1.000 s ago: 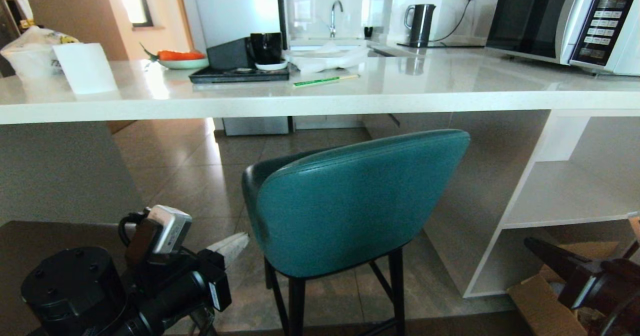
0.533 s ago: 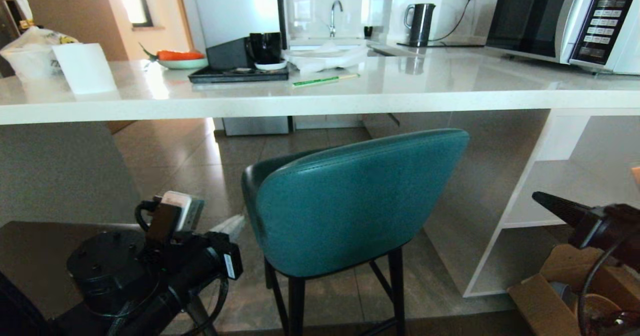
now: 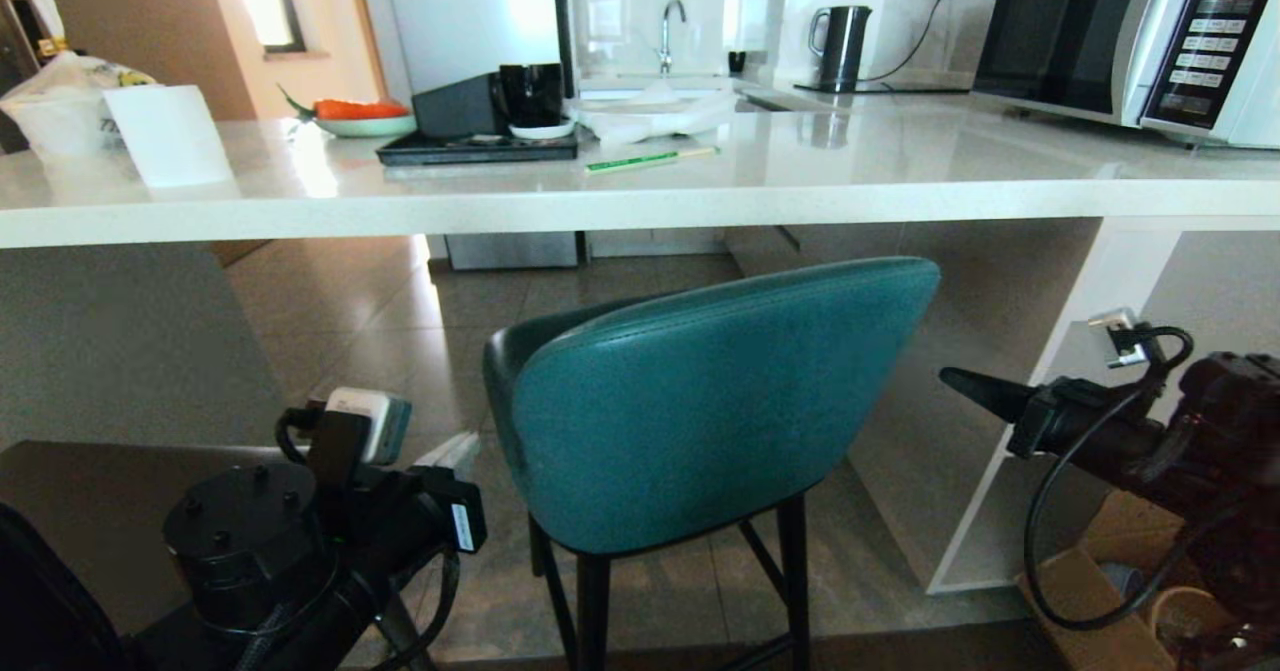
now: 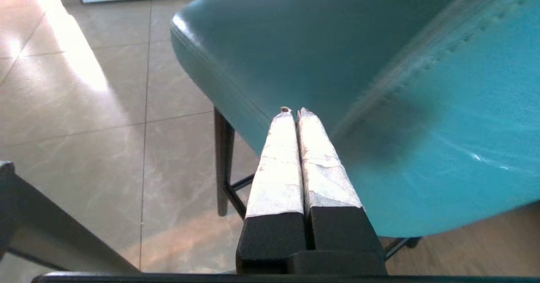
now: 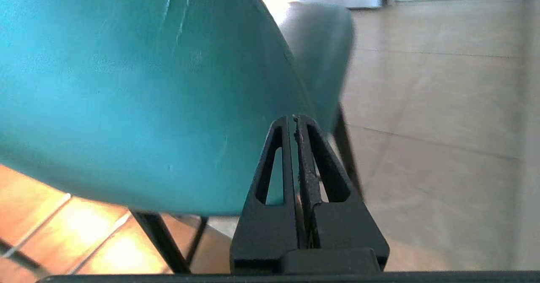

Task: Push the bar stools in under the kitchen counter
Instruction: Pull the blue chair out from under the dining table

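- Teal padded bar stool (image 3: 700,401) stands just outside the thick white glossy counter (image 3: 640,201).
- Left gripper (image 3: 462,445) and right gripper (image 3: 965,383), fingers pressed together, flank its back.
- Uneven pushing could twist or tip the thin-legged stool.

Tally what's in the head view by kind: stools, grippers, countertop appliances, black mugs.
Stools: 1, the teal bar stool
Grippers: 2, left gripper, right gripper
Countertop appliances: 2, kettle, microwave
Black mugs: 1, black mug
Total: 6
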Robot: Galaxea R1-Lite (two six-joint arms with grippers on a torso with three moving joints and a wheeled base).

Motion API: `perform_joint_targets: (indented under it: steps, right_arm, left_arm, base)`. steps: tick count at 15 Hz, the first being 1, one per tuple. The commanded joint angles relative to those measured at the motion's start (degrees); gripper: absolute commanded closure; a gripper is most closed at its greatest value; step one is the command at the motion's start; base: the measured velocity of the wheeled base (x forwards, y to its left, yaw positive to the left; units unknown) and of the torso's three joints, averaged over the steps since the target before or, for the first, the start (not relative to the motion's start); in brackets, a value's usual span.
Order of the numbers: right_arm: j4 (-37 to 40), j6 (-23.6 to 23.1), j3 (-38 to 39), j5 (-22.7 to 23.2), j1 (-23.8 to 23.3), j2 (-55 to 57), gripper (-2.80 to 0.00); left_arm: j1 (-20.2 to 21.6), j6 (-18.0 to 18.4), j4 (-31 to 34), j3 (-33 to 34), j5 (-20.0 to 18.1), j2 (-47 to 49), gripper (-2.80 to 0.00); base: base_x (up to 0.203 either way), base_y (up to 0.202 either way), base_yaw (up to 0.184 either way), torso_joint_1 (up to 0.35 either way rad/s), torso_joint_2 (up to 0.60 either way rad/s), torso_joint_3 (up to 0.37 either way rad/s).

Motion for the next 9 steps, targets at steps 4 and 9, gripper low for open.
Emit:
perform_joint_targets:
  steps: [4,9]
  right_arm:
    - [-0.56,2.80,-8.75,-0.76,6.75,3.43,0.00]
    - [-0.56,4.51,-14.51,-2.40,6.07,6.09,0.00]
  left_arm:
    - [-2.62,-0.08,-0.49,-0.56,2.38,-1.14,0.00]
    - [-2.62,-0.08,-0.49,-1.25,2.47,-0.55,0.00]
  base:
    - [0.000,0.000,0.000,0.000,0.00,0.000]
    - [0.000,0.000,0.000,0.000,0.00,0.000]
